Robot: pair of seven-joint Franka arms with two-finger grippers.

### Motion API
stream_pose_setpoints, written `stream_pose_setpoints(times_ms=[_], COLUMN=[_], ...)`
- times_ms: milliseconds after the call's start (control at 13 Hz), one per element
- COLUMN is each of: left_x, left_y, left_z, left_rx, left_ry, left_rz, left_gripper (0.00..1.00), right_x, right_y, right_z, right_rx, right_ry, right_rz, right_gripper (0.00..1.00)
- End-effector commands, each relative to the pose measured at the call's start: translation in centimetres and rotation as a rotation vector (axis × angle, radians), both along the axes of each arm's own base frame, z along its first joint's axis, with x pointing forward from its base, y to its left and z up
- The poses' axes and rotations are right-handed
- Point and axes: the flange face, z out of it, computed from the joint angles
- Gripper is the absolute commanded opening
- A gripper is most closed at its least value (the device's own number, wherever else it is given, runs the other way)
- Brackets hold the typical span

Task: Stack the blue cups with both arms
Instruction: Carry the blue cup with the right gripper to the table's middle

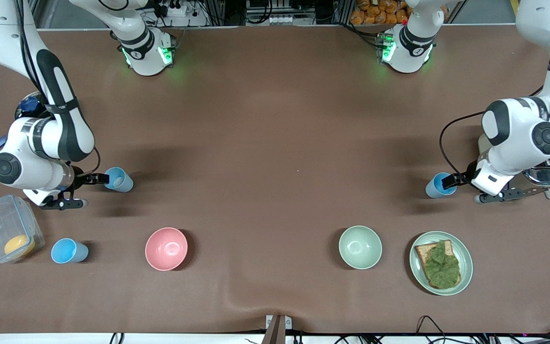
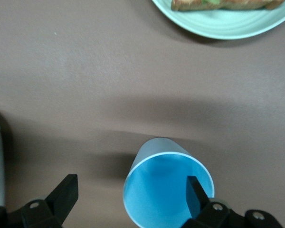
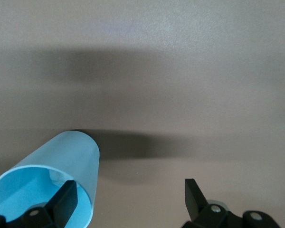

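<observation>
1. The right end effector sits low at the right arm's end of the desk, its fingers spread wide. One finger is inside the paler blue cup and the other is well outside it, which looks like a setup for pinching the cup's wall, not its whole body.

2. The left end effector does the same at the left arm's end. Its fingers are apart, one dipped into the brighter blue cup and one outside. Neither pair has closed yet.

3. A third blue cup stands untouched beside the clear container, nearer the front camera than the paler one.

4. The pink bowl, green bowl and plate of toast sit nearer the camera, apart from both grasps.
</observation>
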Motion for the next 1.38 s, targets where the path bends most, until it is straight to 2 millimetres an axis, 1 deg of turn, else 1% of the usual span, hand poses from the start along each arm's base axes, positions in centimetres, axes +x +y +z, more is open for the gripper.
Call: stream_pose_setpoints(times_ms=[0, 77, 154, 231, 308, 385, 538, 615, 692, 846, 923, 1000, 1077, 1231, 1308], left_x=[-0.7, -0.8, -0.7, -0.7, -0.6, -0.6, -0.3, -0.1, 0.2, 1.4, 1.7, 2.3, 3.3, 5.3, 5.9], left_y=[0.0, 0.0, -0.3, -0.3, -0.3, -0.3, -0.3, -0.6, -1.1, -1.1, -1.3, -1.6, -2.5, -3.3, -3.9], left_z=[-1.1, -1.4, -1.4, -1.3, -1.1, -1.0, 0.1, 1.1, 2.5, 5.8, 7.6, 9.4, 11.8, 16.0, 17.6], left_rx=[0.008, 0.006, 0.006, 0.006, 0.006, 0.006, 0.011, 0.013, 0.016, 0.029, 0.033, 0.032, 0.025, 0.014, 0.012], left_ry=[-0.008, -0.002, -0.002, -0.003, -0.008, -0.009, -0.029, -0.046, -0.069, -0.119, -0.120, -0.122, -0.121, -0.091, -0.084], left_rz=[-0.024, -0.024, -0.027, -0.009, -0.008, -0.010, -0.026, -0.029, -0.047, -0.088, -0.091, -0.092, -0.104, -0.115, -0.126], left_gripper=[1.00, 0.72, 0.45, 0.17, 0.00, 0.00, 0.00, 0.00, 0.00, 0.00, 0.00, 0.00, 0.00, 0.00, 0.00], right_x=[-0.2, -0.4, -0.6, -0.7, -1.0, -1.1, -1.3, -1.4, -1.3, -1.1, -0.7, 0.0, 0.6, 1.5, 1.8], right_y=[-0.1, 0.1, 0.2, 0.5, 0.9, 1.2, 1.7, 1.7, 1.9, 2.0, 3.1, 4.4, 6.3, 12.3, 16.5], right_z=[-0.2, -0.4, -0.7, -0.8, -1.1, -1.1, -1.2, -1.3, -1.2, -0.8, -0.3, 0.7, 1.9, 4.2, 5.2], right_rx=[0.021, 0.023, 0.023, 0.041, 0.083, 0.098, 0.105, 0.107, 0.111, 0.111, 0.111, 0.115, 0.126, 0.141, 0.134], right_ry=[0.011, 0.019, 0.027, 0.041, 0.059, 0.074, 0.087, 0.099, 0.100, 0.105, 0.112, 0.120, 0.139, 0.167, 0.168], right_rz=[-0.007, -0.007, -0.014, -0.032, -0.061, -0.072, -0.071, -0.074, -0.076, -0.076, -0.064, -0.070, -0.103, -0.183, -0.218], right_gripper=[1.00, 0.90, 0.70, 0.56, 0.36, 0.23, 0.00, 0.00, 0.00, 0.00, 0.00, 0.00, 0.00, 0.00, 0.00])
